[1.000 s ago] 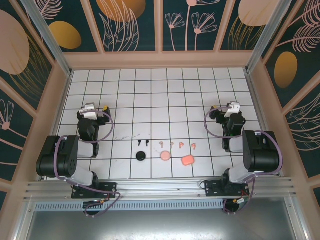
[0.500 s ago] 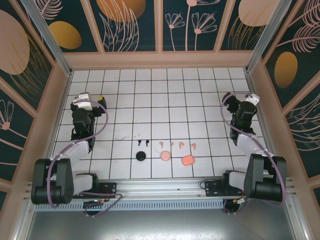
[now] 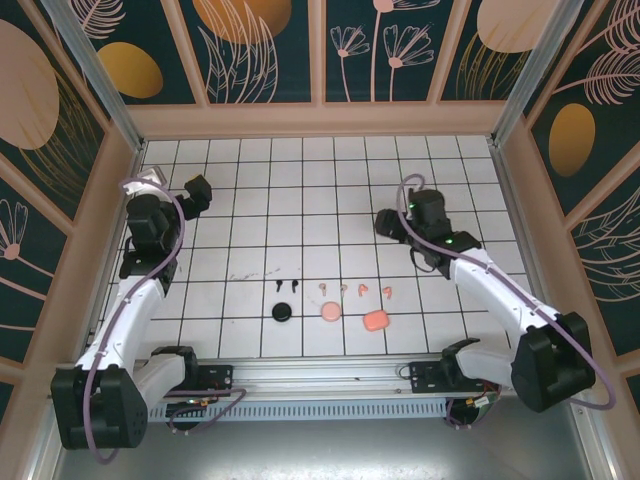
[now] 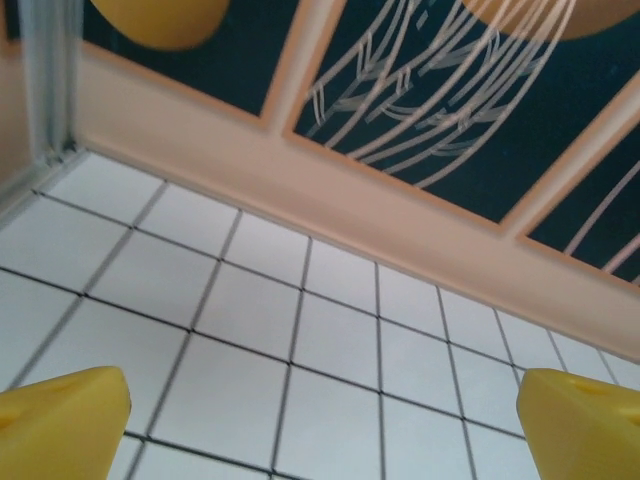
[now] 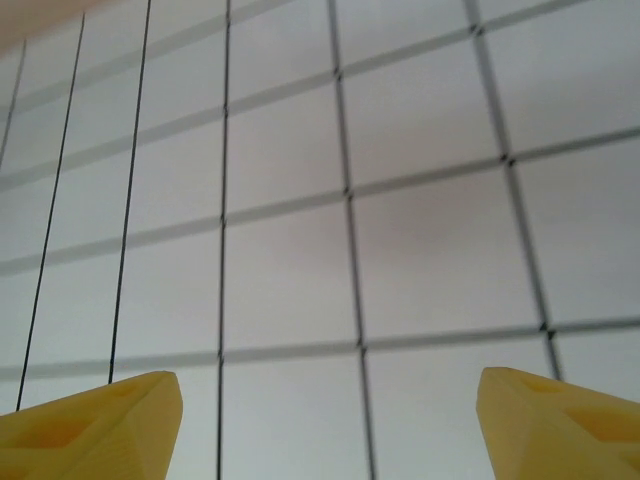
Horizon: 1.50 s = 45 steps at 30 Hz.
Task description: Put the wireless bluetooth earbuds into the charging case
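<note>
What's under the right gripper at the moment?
Bare white grid tiles show between the open fingers of the right gripper. From above, the gripper body hides the tile directly beneath it.

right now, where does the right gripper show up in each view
top external: right gripper right of centre, over the tiled table.
right wrist: its yellow fingertips in the bottom corners, jaws apart, bare tiles between.
left wrist: the yellow tips here belong to the left gripper, facing the back wall.
shared landmark: black grid lines on white tiles.
</note>
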Tool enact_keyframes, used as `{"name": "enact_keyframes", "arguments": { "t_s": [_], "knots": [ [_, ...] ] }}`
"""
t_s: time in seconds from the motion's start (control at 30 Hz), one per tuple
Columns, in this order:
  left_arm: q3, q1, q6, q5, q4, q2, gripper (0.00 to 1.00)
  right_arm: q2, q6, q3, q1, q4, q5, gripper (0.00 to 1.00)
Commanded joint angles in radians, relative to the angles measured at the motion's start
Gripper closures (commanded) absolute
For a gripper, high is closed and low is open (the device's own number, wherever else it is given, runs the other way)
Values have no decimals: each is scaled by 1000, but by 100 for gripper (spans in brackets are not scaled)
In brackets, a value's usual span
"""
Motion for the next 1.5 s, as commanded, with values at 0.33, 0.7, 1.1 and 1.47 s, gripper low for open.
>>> {"name": "enact_keyframes", "arguments": {
  "t_s": [0.33,0.7,1.1,1.47],
  "knots": [
    [123,-6,-122,206,-191,77,1,10,203,84,348,-548,89,27],
    [132,-56,-101,231,-151,171,1,108,283,24,470,-583,25,26],
    [188,-89,-53,225,-171,248,1,202,307,-48,508,-516,16,26],
    [209,-104,-53,228,-155,295,1,277,256,-27,525,-464,-18,26]
  ]
}}
